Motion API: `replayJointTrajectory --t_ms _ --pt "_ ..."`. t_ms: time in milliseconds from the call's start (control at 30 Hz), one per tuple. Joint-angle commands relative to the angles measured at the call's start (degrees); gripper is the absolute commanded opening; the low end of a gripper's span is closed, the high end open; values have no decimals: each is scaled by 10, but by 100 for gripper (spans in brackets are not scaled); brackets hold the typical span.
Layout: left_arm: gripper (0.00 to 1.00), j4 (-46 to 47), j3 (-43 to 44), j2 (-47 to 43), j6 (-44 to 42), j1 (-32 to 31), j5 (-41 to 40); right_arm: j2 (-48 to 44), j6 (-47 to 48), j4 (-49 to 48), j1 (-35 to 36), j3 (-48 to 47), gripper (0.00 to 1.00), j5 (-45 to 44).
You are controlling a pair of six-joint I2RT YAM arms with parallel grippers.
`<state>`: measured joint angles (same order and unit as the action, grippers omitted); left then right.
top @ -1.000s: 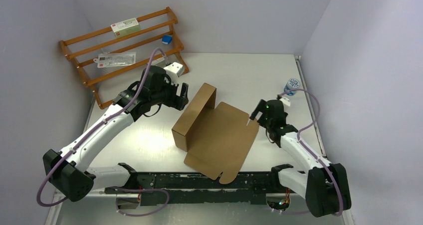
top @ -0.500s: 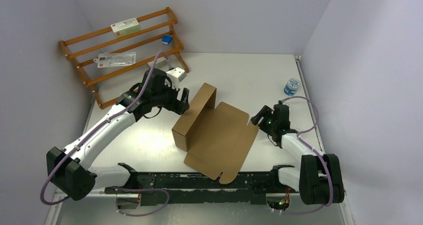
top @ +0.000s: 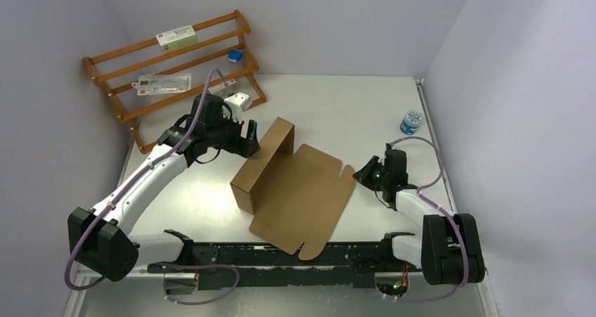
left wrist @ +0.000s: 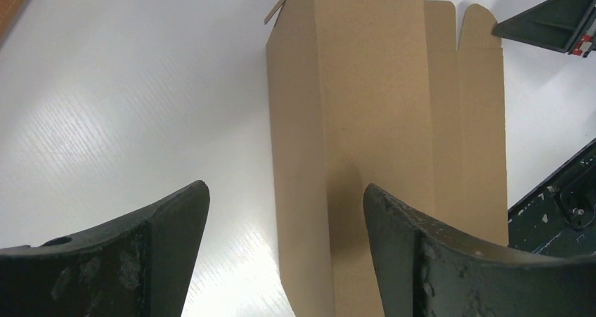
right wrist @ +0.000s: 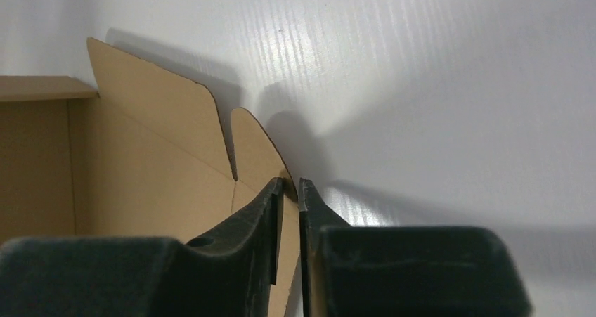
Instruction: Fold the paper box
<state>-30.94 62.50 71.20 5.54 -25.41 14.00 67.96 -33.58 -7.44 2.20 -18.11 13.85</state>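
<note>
The paper box point(top: 302, 190) is a brown cardboard sheet lying on the white table, its left panel folded upright as a wall point(top: 263, 164). My left gripper point(top: 249, 138) hangs open beside the wall's far end; in the left wrist view the box point(left wrist: 365, 120) stands ahead, its upright edge between the spread fingers of the gripper point(left wrist: 284, 197), untouched. My right gripper point(top: 360, 174) sits low at the sheet's right edge. In the right wrist view it point(right wrist: 290, 185) is shut on the rounded flap of the box point(right wrist: 154, 155).
A wooden rack point(top: 176, 64) stands at the back left holding packets and a blue cube point(top: 235, 55). A small blue-capped bottle point(top: 411, 120) stands at the right edge. A black rail point(top: 281, 257) runs along the near edge.
The right gripper dropped to the table and shut on the box's right flap. The box slid a little to the left, and the left gripper drew back left with it.
</note>
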Motion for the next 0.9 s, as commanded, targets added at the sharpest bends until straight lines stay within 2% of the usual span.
replayJointTrajectory --t_ms 0,100,333,600,800,867 --pt "86 13 -5 -5 1 19 2 -20 10 -10 -4 -8 11 32" --pt "86 10 -5 -8 12 41 -26 -40 21 -1 -4 -30 0 44" --pt "86 18 -12 -23 32 96 -36 -63 39 47 2 -103 0 52" --pt "86 18 -17 -33 35 106 -55 -14 130 210 50 -305 0 -44" --pt "86 20 -20 -40 34 107 -61 66 186 314 123 -489 0 -132" --pt "86 24 -25 -42 36 107 -55 97 198 330 139 -539 0 -137"
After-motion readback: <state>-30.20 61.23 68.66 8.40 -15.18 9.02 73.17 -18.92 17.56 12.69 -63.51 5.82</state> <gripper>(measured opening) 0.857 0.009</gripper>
